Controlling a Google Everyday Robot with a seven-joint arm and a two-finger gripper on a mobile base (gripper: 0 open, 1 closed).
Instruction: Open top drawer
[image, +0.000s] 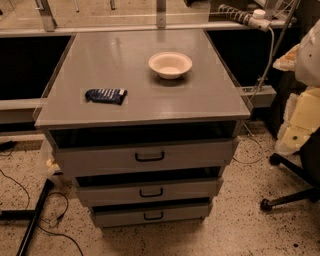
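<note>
The tool is in this picture, but I cannot tell if it is wide, narrow or holding anything. A blurry white shape (309, 50) sits at the right edge, and it is the tool.

The wide grey top drawer (95, 161) is in the middle of the picture, right under the flat grey table (110, 55). Its front is the biggest of the three fronts. A black bar handle (149, 156) sits in the middle of that front. A dark gap shows between the table and the top edge of the drawer front.

Under it is a smaller grey middle drawer (190, 190). Under that is a still smaller grey bottom drawer (115, 218). Each has a little black handle in the middle and a dark gap above it.

On the table stands a round white bowl (170, 64), right way up, toward the back and a bit to the right. A dark blue packet with white marks (105, 95) lies flat near the front left. The bowl and the packet are well apart.

All of this stands on a speckled floor (240, 235). To the right are black chair legs with wheels (290, 185). Thin black cables (22, 192) lie on the floor at the left.
</note>
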